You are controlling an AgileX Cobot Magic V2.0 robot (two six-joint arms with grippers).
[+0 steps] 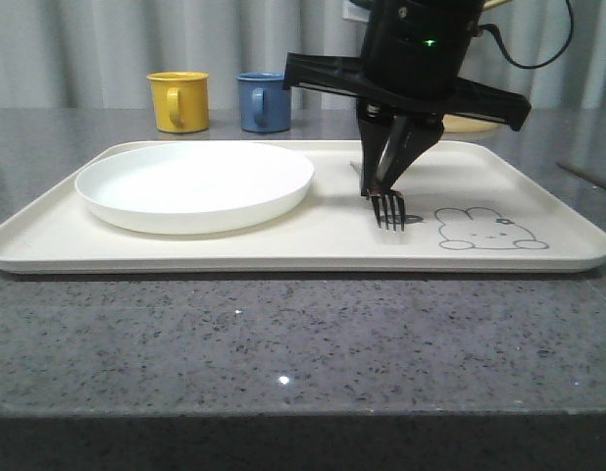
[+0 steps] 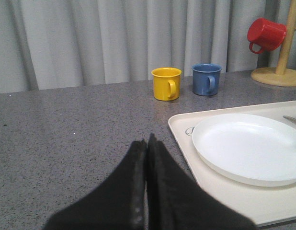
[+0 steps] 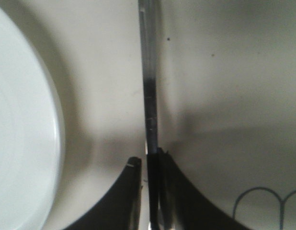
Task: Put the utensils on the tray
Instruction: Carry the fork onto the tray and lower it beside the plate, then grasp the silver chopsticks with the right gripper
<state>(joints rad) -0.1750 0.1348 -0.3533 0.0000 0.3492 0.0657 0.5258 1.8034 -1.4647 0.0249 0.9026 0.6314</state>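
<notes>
the right gripper pinches the handle of a silver fork over the cream tray, its tines down and at or just above the surface, between the white plate and the rabbit drawing. from the right wrist the fork's handle runs straight out from between the closed-in fingers, beside the plate's rim; whether the tines already rest on the tray is hard to judge from this angle. the left gripper hovers over bare counter just beside the tray, fingers pressed together and holding nothing. a yellow mug and a blue mug stand behind the tray. by the look of it the fork is near delivery but not released, and no other utensil can be made out lying on the tray for certain, so most of the job appears to remain.
</notes>
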